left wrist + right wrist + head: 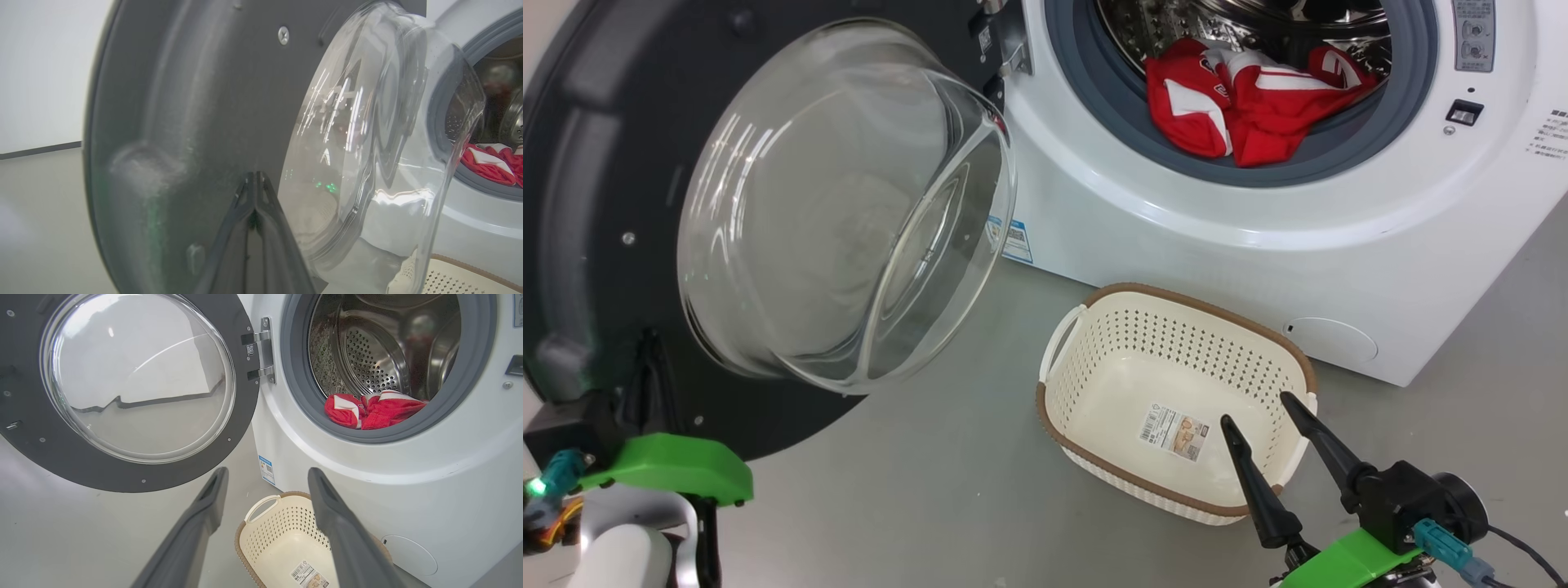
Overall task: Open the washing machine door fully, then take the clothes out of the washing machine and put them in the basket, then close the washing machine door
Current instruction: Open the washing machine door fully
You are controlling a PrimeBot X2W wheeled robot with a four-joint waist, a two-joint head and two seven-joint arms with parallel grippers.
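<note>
Here, in the head view, the washing machine door [596, 204] stands swung open across the upper left. The washing machine [1258, 237] takes the upper right, with the clothes [1241, 98] heaped at the drum's mouth. The basket [1094, 351] sits on the floor at lower centre, just before the machine. At lower right the right gripper [1255, 408] spreads its jaws wide over the basket's near corner, holding nothing. The left gripper [647, 359] is at lower left by the door's dark rim.

In the left wrist view, at bottom centre, its fingers [245, 204] are pressed together on nothing, tips at the door's inner face; contact cannot be told.

In the right wrist view the spread fingers [204, 506] frame the basket at bottom centre, with the clothes at upper right.
</note>
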